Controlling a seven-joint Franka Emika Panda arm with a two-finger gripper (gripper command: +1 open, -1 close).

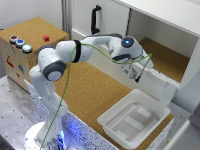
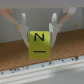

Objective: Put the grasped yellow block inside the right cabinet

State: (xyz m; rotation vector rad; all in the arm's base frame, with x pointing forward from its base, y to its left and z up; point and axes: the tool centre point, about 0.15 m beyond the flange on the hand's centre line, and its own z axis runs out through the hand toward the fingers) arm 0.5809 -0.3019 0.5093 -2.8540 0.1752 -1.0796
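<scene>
Your gripper (image 2: 39, 31) was clamped on the yellow block (image 2: 40, 43), a glossy cube marked with black lettering, held above the right cabinet's (image 1: 186, 52) grainy cork floor, near its white front rim.

One yellow block (image 2: 40, 43), one red block (image 1: 46, 38)

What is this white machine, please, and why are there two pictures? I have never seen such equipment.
It is a robot arm with a grasping tool at its end. The wider picture comes from a camera off the arm; the close picture comes from a camera on the wrist. There the tool holds a yellow block between two fingers. The arm reaches toward the right cabinet, an open white box with a cork floor. A white tub sits below. A cork box carries a red block and coloured buttons.
</scene>
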